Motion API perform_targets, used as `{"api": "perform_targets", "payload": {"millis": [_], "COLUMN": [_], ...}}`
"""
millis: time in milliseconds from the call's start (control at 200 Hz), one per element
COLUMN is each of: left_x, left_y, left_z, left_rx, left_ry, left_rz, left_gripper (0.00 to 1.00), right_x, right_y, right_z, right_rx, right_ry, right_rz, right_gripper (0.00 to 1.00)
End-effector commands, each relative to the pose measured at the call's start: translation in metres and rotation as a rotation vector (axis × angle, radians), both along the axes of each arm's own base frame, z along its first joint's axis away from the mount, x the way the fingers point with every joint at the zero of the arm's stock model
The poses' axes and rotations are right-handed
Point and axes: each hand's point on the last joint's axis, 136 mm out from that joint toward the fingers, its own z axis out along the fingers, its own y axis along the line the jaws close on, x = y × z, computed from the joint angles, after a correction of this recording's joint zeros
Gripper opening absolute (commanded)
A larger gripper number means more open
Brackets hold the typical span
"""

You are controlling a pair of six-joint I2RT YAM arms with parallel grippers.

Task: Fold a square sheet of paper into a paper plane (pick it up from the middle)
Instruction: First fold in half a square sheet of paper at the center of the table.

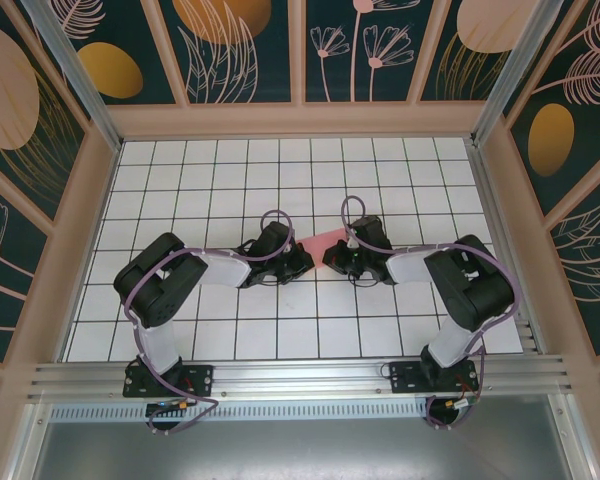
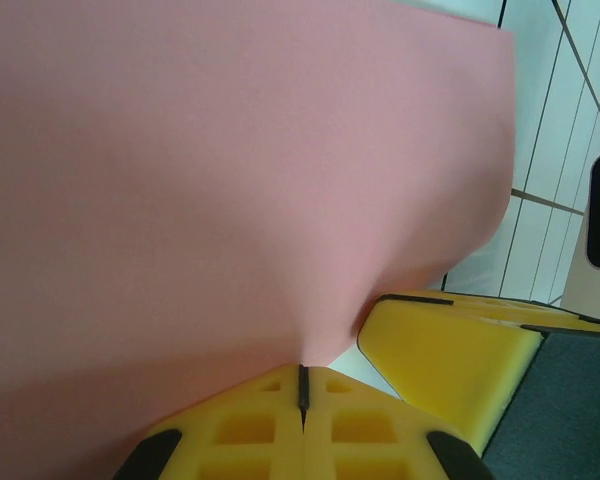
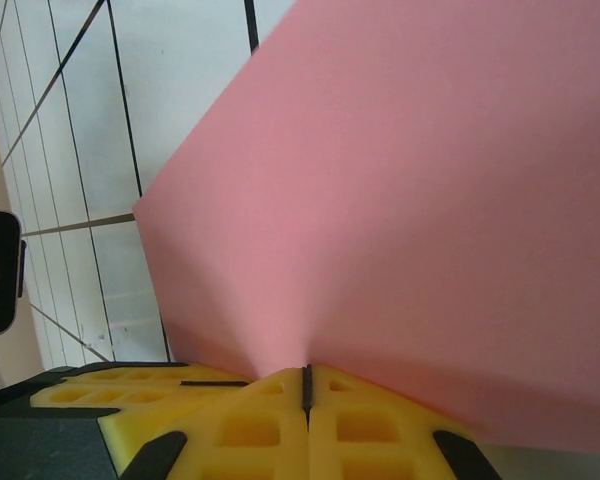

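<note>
left arm [image 1: 165, 285]: bolted at the near left of the table [image 1: 280, 170], bent at the elbow, reaching right toward mid-table.
left gripper [image 1: 302, 264]: at mid-table, pointing right. In the left wrist view its yellow fingers [image 2: 240, 430] press flat together with only a thin dark seam between them, clamped on an edge of the paper.
paper [image 1: 326, 241]: plain pink, at mid-table between the two grippers and pinched by both.
paper, top view: a small patch shows just behind the two sets of fingertips.
paper, left wrist view: it rises from the pinch and covers most of the frame. It puckers where the fingers bite, and its right edge curves down toward them.
paper, right wrist view: it fans up and to the right from the pinch, with one corner jutting left over the grid.
paper and table: I cannot tell whether any part of the sheet touches the table.
right gripper [image 1: 332, 258]: faces the left gripper, tips just beside each other. Its yellow fingers [image 3: 365, 430] are closed to a thin seam, clamped on the paper.
neighbours: each wrist view shows the other gripper's yellow fingers just beside its own, at lower right from the left wrist and at lower left from the right wrist.
right arm [image 1: 465, 285]: bolted at the near right, elbow bent, reaching left toward mid-table.
</note>
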Motion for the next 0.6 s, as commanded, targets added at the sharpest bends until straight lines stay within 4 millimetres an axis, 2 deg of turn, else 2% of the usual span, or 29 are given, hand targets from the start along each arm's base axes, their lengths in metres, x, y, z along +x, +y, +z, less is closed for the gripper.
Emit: {"api": "perform_targets", "payload": {"millis": [0, 140, 355, 595], "left_x": [0.002, 0.004, 0.001, -0.002], "left_y": [-0.006, -0.016, -0.014, -0.001], "left_z": [0.003, 0.016, 0.001, -0.017], "left_rx": [-0.003, -0.068, -0.031, 0.049], "left_ry": [-0.013, -0.047, -0.004, 0.045], "left_rz": [-0.011, -0.038, -0.035, -0.002], "left_gripper": [0.05, 0.06, 0.06, 0.05], "right_x": [0.005, 0.004, 0.002, 0.002], "right_y": [0.006, 0.007, 0.006, 0.005], "right_z": [0.0, -0.003, -0.007, -0.008], "right_rx": [0.0, 0.002, -0.003, -0.008], "right_ry": [-0.022, -0.011, 0.002, 0.006], "right_rz": [0.025, 0.031, 0.035, 0.037], "right_gripper": [0.0, 0.0, 0.0, 0.0]}}
